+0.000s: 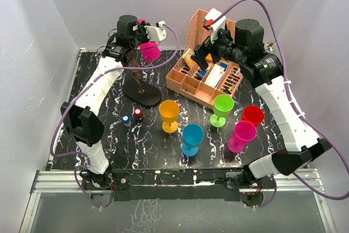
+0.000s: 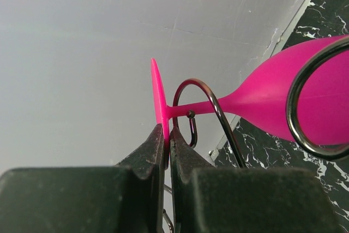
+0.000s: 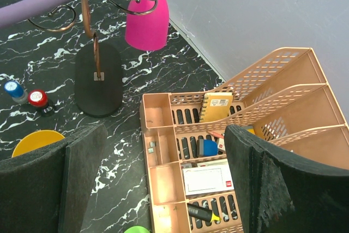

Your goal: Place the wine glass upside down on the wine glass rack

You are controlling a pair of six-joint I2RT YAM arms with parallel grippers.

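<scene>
A pink wine glass (image 1: 149, 51) hangs bowl-down at the far left of the desk (image 1: 147, 148). Its flat foot is pinched at the rim by the left tool (image 2: 168, 135), whose two pads are pressed together on the thin disc. Seen from the left wrist, the glass's stem runs sideways through a curled wire arm of the wine glass rack (image 1: 143, 92), and a second wire ring crosses in front of the bowl. Whether the foot bears on the wire cannot be told. The rack, a dark wire tree with a twisted stem, stands upright on its flat black oval base, with the glass up among its top curls.

At far right, the right tool (image 3: 166, 140) hovers with its fingers wide apart and nothing between them. It is above a peach file organiser (image 1: 210, 83) holding pens, cards and a small notebook.

Five other stemmed cups stand upright on the near half of the desk: an orange goblet (image 1: 169, 114), a blue goblet (image 1: 192, 137), a green goblet (image 1: 222, 107), a red goblet (image 1: 252, 115) and a magenta goblet (image 1: 242, 135). A blue-capped bottle (image 1: 126, 120) and a red-capped bottle (image 1: 138, 112) sit side by side just near of the rack's base, left of the orange goblet.
</scene>
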